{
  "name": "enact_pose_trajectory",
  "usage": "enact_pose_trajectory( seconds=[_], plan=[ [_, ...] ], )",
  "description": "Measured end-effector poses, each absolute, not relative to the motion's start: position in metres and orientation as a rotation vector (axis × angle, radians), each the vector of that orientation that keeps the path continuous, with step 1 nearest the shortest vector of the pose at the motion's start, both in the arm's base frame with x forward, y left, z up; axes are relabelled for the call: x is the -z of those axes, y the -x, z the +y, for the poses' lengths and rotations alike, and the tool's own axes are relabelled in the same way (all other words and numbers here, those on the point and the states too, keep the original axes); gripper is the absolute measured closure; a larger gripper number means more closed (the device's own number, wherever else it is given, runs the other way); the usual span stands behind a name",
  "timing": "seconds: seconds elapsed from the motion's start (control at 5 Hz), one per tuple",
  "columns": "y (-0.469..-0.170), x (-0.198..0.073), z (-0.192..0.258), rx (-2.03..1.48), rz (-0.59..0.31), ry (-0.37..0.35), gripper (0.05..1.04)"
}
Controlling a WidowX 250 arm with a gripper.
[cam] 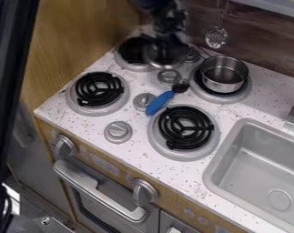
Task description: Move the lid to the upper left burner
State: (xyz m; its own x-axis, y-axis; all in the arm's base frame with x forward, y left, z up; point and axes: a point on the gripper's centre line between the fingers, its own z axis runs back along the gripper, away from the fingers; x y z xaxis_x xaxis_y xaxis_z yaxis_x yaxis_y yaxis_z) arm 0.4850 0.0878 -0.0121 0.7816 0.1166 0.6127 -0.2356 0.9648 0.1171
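Gripper (164, 45): hanging over the back of the stove, pointing down at the lid (164, 63); perhaps gripping it, but not showing enough to tell open from closed.
Lid: lying beneath the gripper, overlapping the right side of the upper left burner (132, 50) in view; leaving resting or hovering uncertain.
Upper left burner: probably needing a short shift left, keeping the lid level, centring over the coil, then lowering gently before releasing.
Stovetop knob (169, 76): sitting just beside the lid, risking a knock if swinging low or wide.
Pot (224, 86): standing upright on the upper right burner (206, 94), showing bare metal inside.
Sink (258, 173): lying at the right, showing a round drain (280, 200) in the basin floor.
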Motion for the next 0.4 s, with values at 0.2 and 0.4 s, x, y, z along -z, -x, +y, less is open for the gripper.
enact_pose_trajectory(
  seconds=[0.2,0.4],
  plan=[
    [-0.463,0.035,0.050,-0.144,-0.563,-0.149,0.829],
    [-0.444,0.052,0.027,-0.123,-0.492,-0.124,0.829]
  ],
)
